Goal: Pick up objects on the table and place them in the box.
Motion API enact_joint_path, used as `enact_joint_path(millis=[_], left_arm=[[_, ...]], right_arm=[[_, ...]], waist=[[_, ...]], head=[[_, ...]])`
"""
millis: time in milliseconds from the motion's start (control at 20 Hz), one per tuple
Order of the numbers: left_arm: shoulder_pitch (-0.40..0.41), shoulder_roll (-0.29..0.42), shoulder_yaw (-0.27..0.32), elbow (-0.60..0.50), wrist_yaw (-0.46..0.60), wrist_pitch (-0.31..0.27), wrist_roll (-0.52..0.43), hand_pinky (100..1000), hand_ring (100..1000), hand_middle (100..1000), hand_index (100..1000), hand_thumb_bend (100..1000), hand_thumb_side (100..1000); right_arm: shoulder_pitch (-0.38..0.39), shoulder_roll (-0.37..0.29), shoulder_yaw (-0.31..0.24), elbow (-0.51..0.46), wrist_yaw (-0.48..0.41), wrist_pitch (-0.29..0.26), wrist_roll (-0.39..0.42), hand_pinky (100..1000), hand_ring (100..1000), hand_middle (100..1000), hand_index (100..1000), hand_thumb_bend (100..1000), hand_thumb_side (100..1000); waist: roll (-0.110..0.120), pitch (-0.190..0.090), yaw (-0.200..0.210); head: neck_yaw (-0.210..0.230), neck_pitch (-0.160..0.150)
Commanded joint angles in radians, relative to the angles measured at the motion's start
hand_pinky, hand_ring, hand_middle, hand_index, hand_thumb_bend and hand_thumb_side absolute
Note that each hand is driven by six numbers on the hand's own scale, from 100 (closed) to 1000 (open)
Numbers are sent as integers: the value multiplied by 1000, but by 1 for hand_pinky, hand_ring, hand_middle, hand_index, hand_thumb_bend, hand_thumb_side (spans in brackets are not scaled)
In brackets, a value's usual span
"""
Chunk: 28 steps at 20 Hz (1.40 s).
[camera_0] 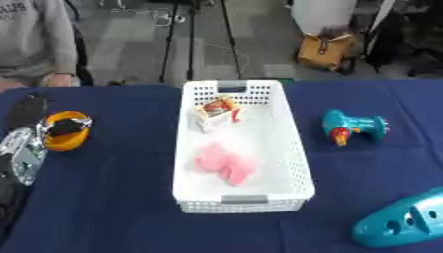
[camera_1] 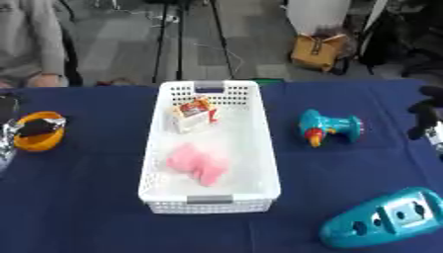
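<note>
My left hand (camera_0: 39, 129) has its fingers curled round the orange ring (camera_0: 67, 131) at the table's left edge. The white box (camera_0: 298, 163) (pink lump (camera_0: 224, 163) and small carton (camera_0: 216, 113) already inside) sits centre. A teal toy drill (camera_0: 353, 126) lies right of it. My right hand (camera_1: 425, 118) shows at the edge; I cannot tell its state.

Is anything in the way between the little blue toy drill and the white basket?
Nothing visible is. The toy drill lies on bare blue tablecloth to the right of the white basket. The big teal toy sits nearer the front, off to the side. The right hand shows at the right edge, beyond the drill.
</note>
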Motion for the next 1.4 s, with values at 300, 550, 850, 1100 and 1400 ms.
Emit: enact_joint_path(millis=[300, 550, 850, 1100, 1400], left_arm=[[-13, 33, 6, 5, -18, 16, -31, 655, 742, 774, 837, 1000, 693], [-12, 35, 14, 18, -27, 36, -15, 657, 743, 773, 836, 1000, 687], [-11, 29, 11, 26, -30, 39, -12, 652, 739, 770, 834, 1000, 691], [-6, 20, 7, 45, -25, 29, -31, 643, 734, 769, 834, 1000, 704], [-8, 19, 5, 49, -27, 16, -50, 639, 727, 766, 831, 1000, 702]], right_arm=[[-11, -20, -8, -9, -8, -3, 4, 543, 435, 620, 850, 242, 586], [-11, -20, -8, -9, -8, -3, 3, 543, 434, 620, 850, 241, 586], [-12, -19, -8, -9, -9, -4, 4, 543, 434, 620, 850, 239, 586], [-11, -19, -9, -9, -9, -4, 3, 543, 433, 620, 851, 237, 586], [-12, -19, -9, -8, -9, -4, 4, 543, 432, 620, 851, 236, 586]], waist=[[-2, -17, -5], [-2, -15, -6], [-2, -14, -6], [-4, -14, -8], [-4, -14, -7]], head=[[-2, -7], [-3, -6], [-3, -7], [-3, -8], [-4, -8]])
